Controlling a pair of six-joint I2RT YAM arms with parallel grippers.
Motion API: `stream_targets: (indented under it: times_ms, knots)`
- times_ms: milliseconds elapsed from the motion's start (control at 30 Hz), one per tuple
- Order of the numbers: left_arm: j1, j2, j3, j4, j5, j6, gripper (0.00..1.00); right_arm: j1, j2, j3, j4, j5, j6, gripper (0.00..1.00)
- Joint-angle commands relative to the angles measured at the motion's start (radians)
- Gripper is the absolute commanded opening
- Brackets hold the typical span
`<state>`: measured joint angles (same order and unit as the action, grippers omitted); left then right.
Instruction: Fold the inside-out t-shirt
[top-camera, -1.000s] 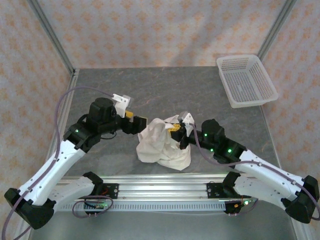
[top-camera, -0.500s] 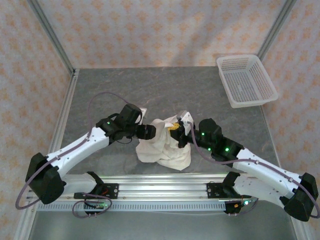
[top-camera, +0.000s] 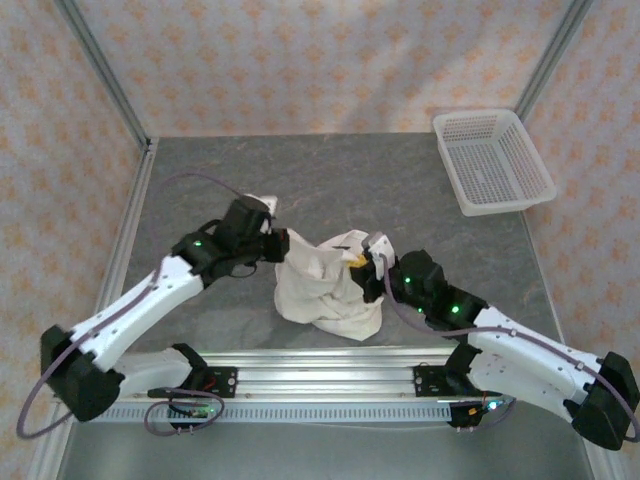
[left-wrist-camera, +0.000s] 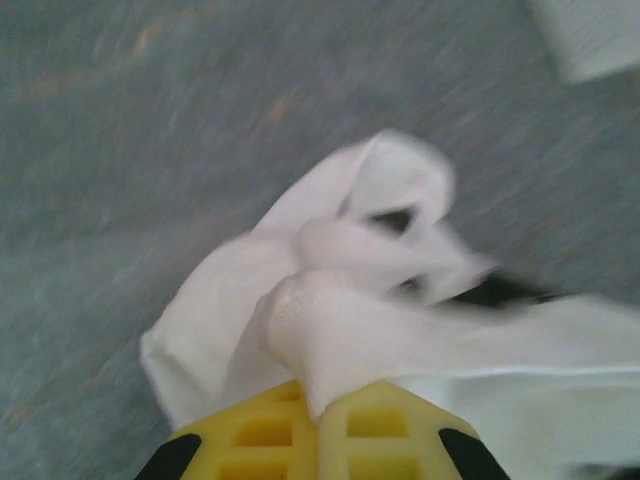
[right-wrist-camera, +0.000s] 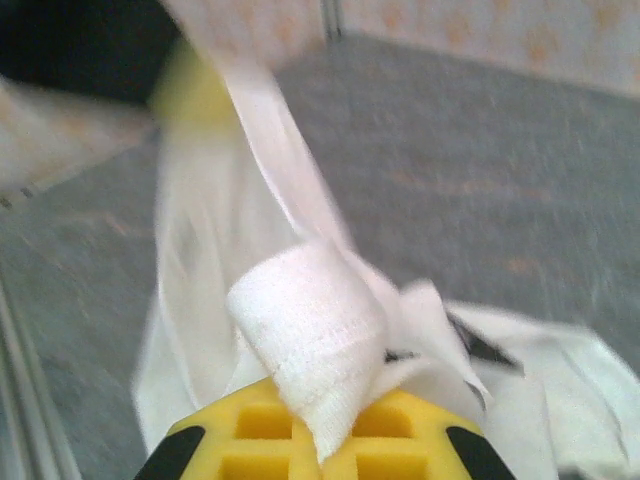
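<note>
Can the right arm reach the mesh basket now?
Likely not freely: path to the basket is open, but the right end effector is shut on the t-shirt, which the left end effector also grips.

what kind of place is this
Likely a robot lab test cell: a grey table boxed in by patterned panels, two arms bolted to a rail at its near edge, and a t-shirt and basket as props.

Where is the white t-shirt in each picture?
Top view: t-shirt bunched mid-table, between left claw and right claw.
Left wrist: t-shirt in the middle, pinched by the left claw at the bottom.
Right wrist: middle too, pinched by the right claw at the bottom.
Shared landmark: the grey table.
</note>
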<state>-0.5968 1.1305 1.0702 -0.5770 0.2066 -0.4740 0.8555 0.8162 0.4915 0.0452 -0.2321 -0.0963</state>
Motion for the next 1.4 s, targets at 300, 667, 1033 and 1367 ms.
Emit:
stream_targets:
  times_ms: [300,667,1033,1367]
  knots:
    - [-0.012,-0.052,0.017,-0.008,0.074,-0.040,0.00,0.080,0.016,0.174,0.042,0.036,0.111,0.47]
    - [-0.014,-0.084,0.053,-0.065,0.019,-0.004,0.00,0.113,0.505,0.432,-0.043,0.157,-0.037,0.49]
    - [-0.012,-0.094,0.077,-0.117,-0.042,0.031,0.00,0.110,0.513,0.391,-0.173,0.405,0.065,0.49]
    - [0.013,-0.084,0.131,-0.209,-0.137,0.070,0.00,0.087,0.372,0.375,-0.359,0.401,0.162,0.20]
